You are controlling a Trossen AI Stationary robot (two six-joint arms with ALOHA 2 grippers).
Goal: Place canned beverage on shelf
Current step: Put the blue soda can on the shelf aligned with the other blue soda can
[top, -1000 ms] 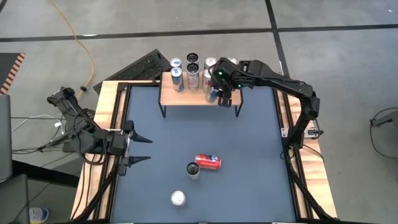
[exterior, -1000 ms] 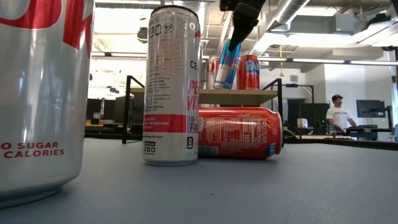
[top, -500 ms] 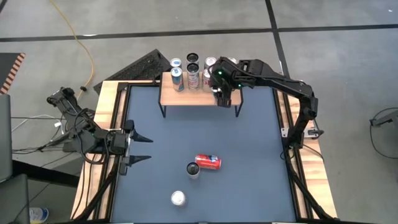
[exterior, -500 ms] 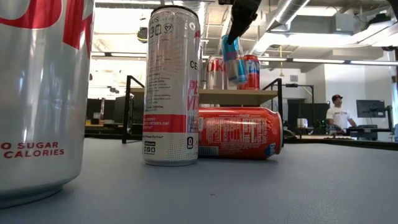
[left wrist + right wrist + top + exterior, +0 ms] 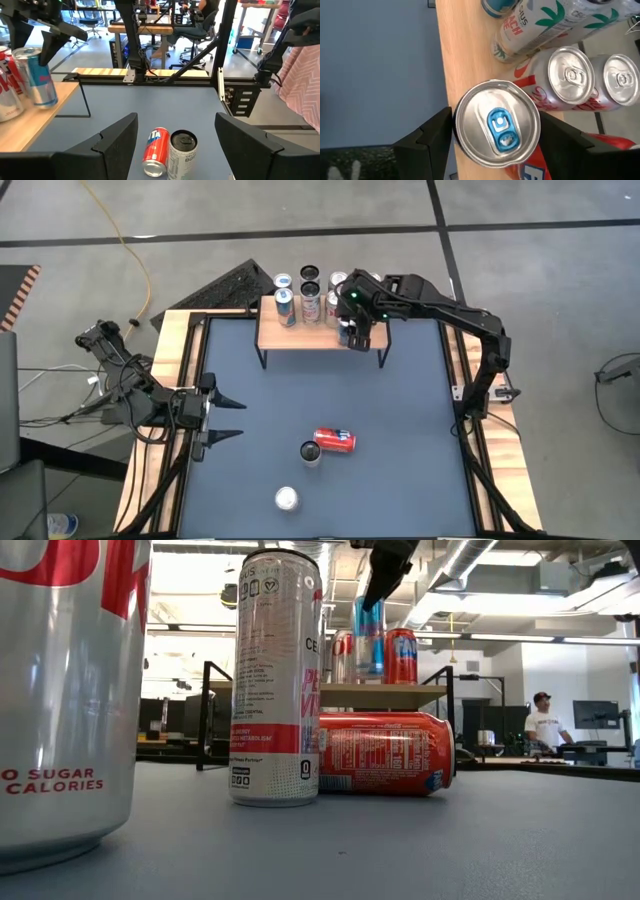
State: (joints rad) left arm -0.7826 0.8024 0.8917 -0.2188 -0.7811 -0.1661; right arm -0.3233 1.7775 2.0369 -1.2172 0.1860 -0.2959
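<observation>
The shelf (image 5: 300, 336), with a light wooden top and black legs, stands at the table's far edge and carries several cans (image 5: 310, 302). My right gripper (image 5: 351, 328) reaches down over the shelf's right end and is shut on a slim blue and silver can (image 5: 496, 122). The can also shows in the low view (image 5: 367, 637) and in the left wrist view (image 5: 39, 76). My left gripper (image 5: 228, 418) is open and empty at the table's left edge. My right gripper pinches the blue can between its two fingers by the upper wall just under the rim (image 5: 456, 120), one finger on each side. The fingers (image 5: 50, 44) come from above, pointing down. The can stands upright with its base on the shelf's top (image 5: 46, 102).
A red cola can (image 5: 335, 440) lies on its side mid-table, next to a tall white can (image 5: 310, 452) that stands upright. A silver can (image 5: 287, 499) stands near the near edge. A red can and two silver cans (image 5: 580, 80) stand close behind the blue one.
My right gripper has swung the blue can from tilted to upright over the shelf's right end. The gripper stays shut on the can.
</observation>
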